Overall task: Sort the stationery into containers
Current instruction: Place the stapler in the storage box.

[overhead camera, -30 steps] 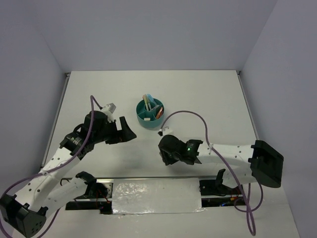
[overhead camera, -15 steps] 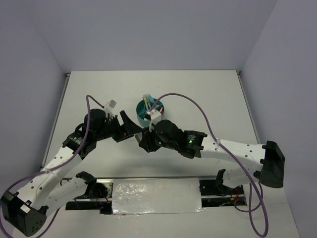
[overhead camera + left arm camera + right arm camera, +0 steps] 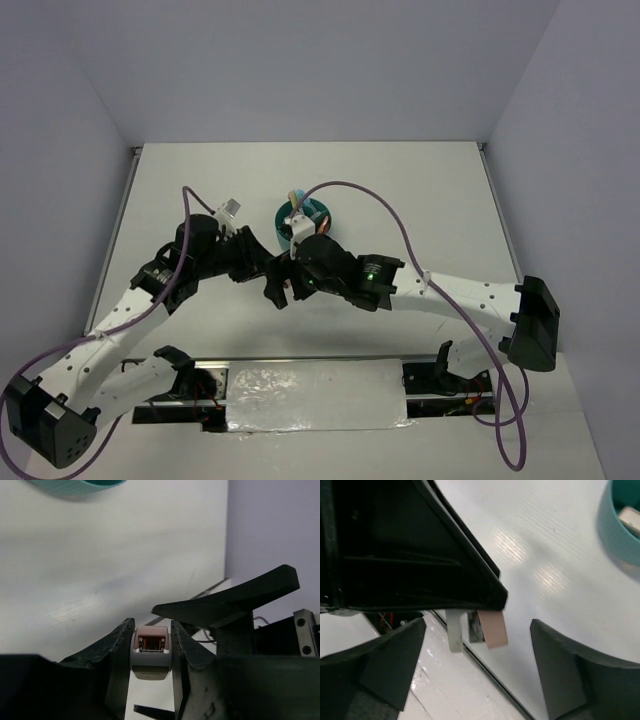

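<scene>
Since a second ago the left gripper and right gripper have closed in, meeting at 7 o'clock of the teal organiser bowl; left fingers clench a small pink-and-white piece above the counter, right fingers stand released, spread either side of it

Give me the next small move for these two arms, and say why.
Probably draw the right gripper straight back, away from the left one. The left gripper is pinching the small pink-and-white piece between its fingers, while the right gripper's jaws stand wide on either side without touching it. Once clear, the left arm could carry it to the teal organiser.
</scene>
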Robot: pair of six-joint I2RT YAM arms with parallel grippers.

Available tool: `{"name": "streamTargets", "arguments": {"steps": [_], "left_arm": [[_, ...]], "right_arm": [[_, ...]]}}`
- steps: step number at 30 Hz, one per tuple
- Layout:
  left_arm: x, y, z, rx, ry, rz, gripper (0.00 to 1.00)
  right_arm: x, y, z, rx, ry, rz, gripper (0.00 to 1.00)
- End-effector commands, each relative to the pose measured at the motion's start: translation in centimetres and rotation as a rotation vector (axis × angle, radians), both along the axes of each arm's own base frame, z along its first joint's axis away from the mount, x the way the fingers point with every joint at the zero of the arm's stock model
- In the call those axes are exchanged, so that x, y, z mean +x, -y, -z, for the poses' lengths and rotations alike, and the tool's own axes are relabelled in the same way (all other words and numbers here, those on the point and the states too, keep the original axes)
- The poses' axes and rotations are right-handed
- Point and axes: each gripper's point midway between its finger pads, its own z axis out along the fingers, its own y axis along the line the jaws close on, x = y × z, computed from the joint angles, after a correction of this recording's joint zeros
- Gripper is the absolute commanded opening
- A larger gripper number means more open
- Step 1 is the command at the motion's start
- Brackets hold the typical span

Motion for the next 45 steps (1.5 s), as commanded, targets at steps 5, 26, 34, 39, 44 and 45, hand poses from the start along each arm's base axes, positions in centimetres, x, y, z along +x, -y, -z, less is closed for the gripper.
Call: {"name": "streamTargets", "arguments": {"steps": [5,26,34,39,44,45], "left_arm": [[6.7,-3.7,-1.1,0.359,0.191,-0.144,0.0],[25.3,-1.8,-0.8,0.478,0.415,-0.153,0.0],[24.3,-1.4,2.2,0.432,0.382,-0.138,0.08],[23.6,-1.0,4.0,0.403,0.357,-0.117,0.09],[23.4,-0.6,4.8,0.39,0.348,-0.098,0.31],[23.2,-0.5,4.8,0.383,0.347,-0.09,0.35]], "right_arm": [[2.6,6.2,-0.5,0.002,-0.009,0.226,1.0],[-0.1,21.0,-6.8,0.11,0.122,0.44,1.0],[0.4,21.9,-7.7,0.085,0.159,0.469,1.0],[0.6,21.9,-7.7,0.075,0.163,0.472,1.0],[0.7,21.6,-7.9,0.076,0.165,0.466,1.0],[0.8,21.5,-7.9,0.075,0.166,0.465,1.0]]}}
